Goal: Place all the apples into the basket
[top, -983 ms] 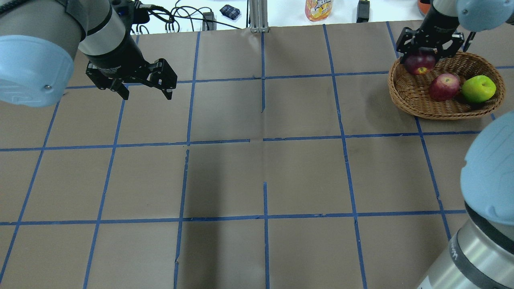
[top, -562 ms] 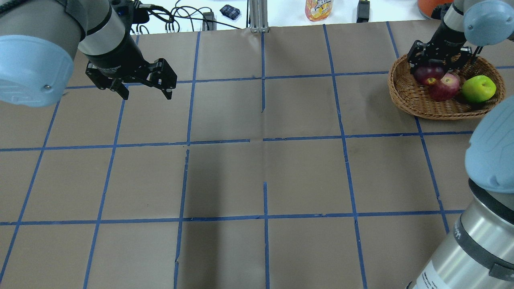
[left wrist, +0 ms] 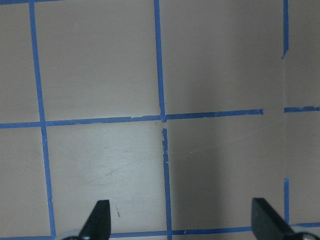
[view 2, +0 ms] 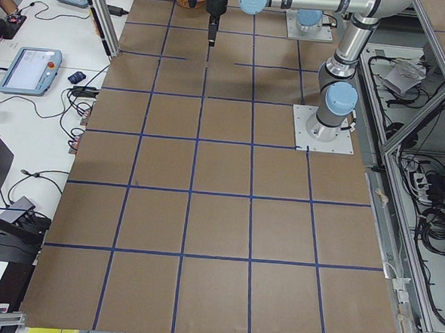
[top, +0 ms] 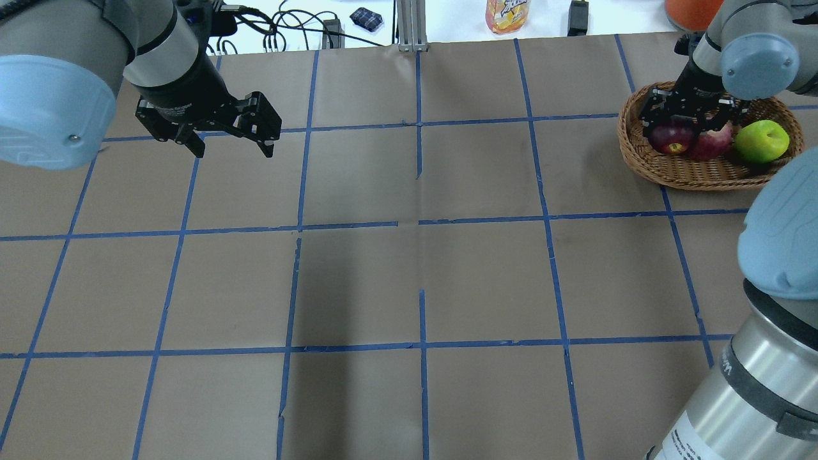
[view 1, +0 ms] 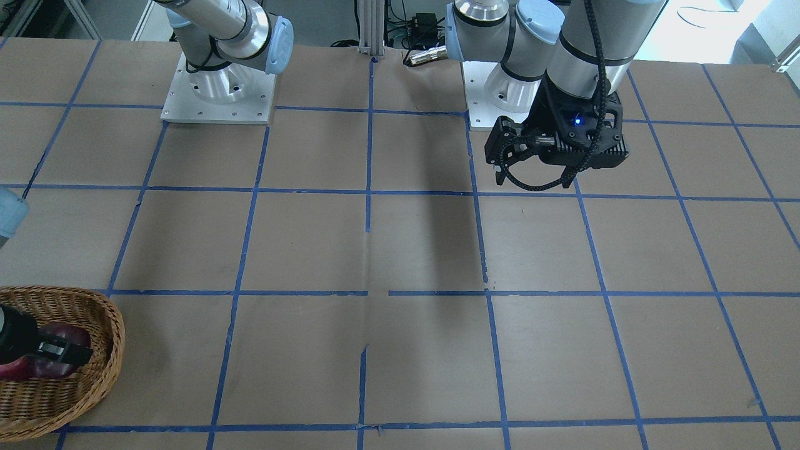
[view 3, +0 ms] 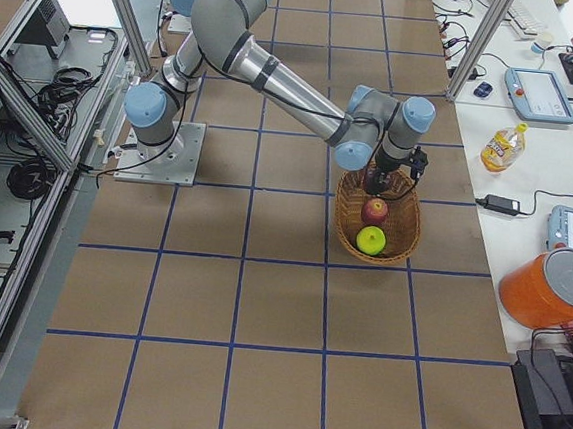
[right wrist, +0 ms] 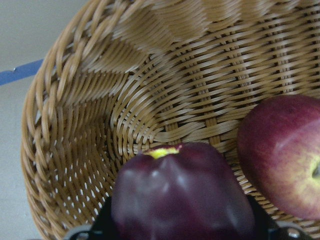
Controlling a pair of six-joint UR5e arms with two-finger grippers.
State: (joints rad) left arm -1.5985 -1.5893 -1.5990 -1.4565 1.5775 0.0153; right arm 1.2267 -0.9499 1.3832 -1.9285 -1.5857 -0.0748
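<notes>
Three apples are showing inside the rim of the basket (top: 639,163), which is sitting near the far right corner of the tabletop (top: 422,275), close to its far edge and its right end. The right tool (right wrist: 182,222) is reaching down into the basket from above, its fingers clamped on either side of the dark apple (top: 670,137), which is hanging low over the weave on the side nearest the middle of the tabletop. The red apple (top: 712,144) is lying just beside it, and the green apple (top: 760,140) is resting beyond that, against the basket's right wall. The left tool (top: 233,150) is hovering well apart from all this, over the far left part of the tabletop, with its fingers spread wide and nothing between them. Between the two tools the brown paper with its blue tape grid is lying flat, and the whole near half is offering wide room.
</notes>
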